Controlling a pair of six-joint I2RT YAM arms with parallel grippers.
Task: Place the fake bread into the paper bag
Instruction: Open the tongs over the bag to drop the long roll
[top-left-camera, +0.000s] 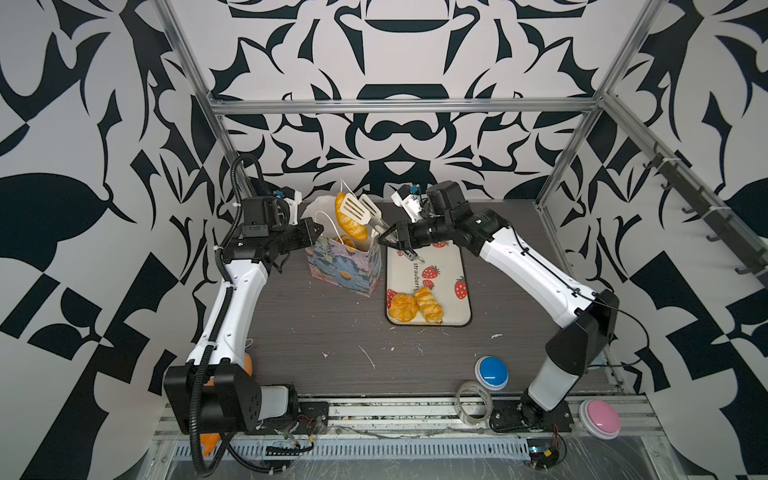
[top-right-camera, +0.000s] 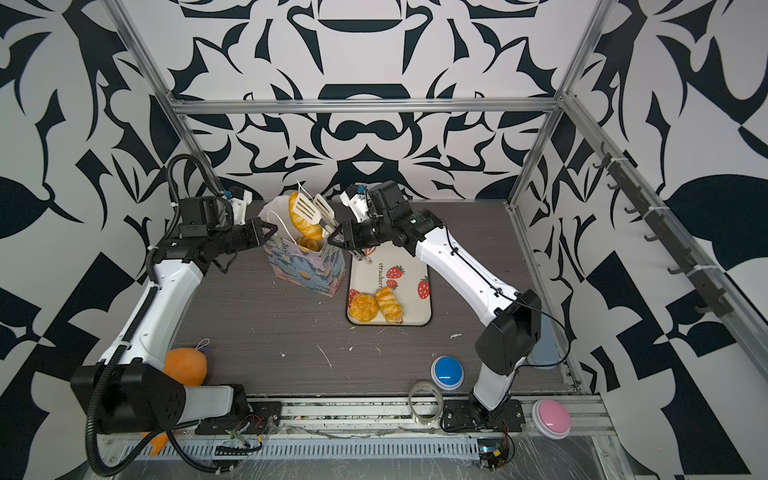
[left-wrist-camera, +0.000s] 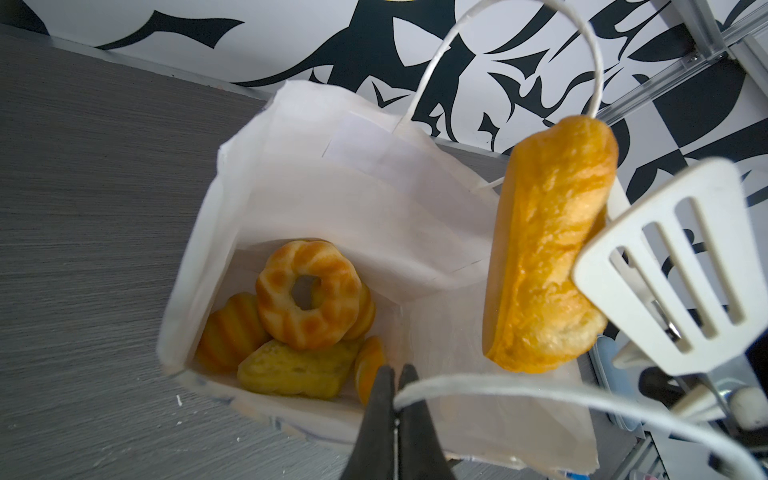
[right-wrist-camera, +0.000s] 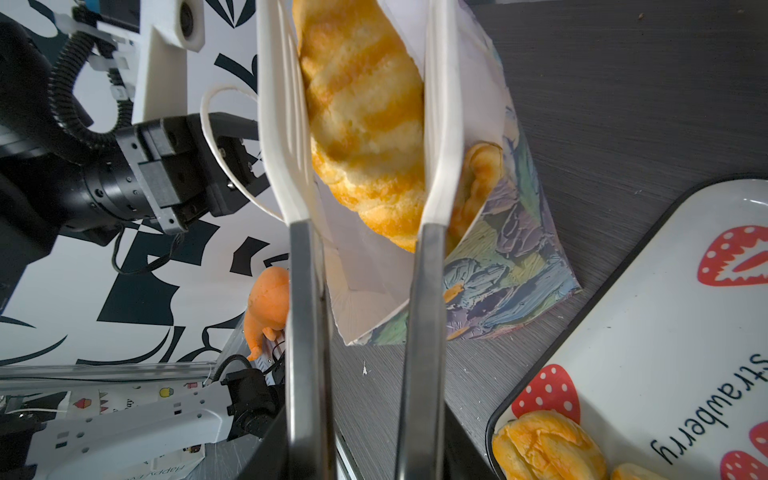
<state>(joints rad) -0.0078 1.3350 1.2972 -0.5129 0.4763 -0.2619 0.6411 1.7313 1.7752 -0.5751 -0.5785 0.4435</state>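
Note:
The flowered paper bag (top-left-camera: 345, 270) (top-right-camera: 307, 270) stands upright left of the tray. My left gripper (left-wrist-camera: 397, 370) (top-left-camera: 321, 229) is shut on its white cord handle (left-wrist-camera: 498, 386) at the rim. My right gripper (top-left-camera: 384, 241) (right-wrist-camera: 365, 465) holds white-bladed tongs (top-left-camera: 365, 212) (right-wrist-camera: 303, 291). A striped fake bread loaf (top-left-camera: 349, 220) (left-wrist-camera: 548, 249) (right-wrist-camera: 365, 124) hangs between the blades over the bag's mouth. Inside the bag lie a ring pastry (left-wrist-camera: 307, 295) and several other breads. A round bun (top-left-camera: 403, 307) and a twisted pastry (top-left-camera: 428, 305) rest on the tray.
The cream strawberry tray (top-left-camera: 449, 257) lies right of the bag. A blue button (top-left-camera: 491, 371), a tape roll (top-left-camera: 473, 401) and a pink button (top-left-camera: 599, 417) sit near the front edge. An orange plush (top-right-camera: 185, 365) lies by the left arm's base.

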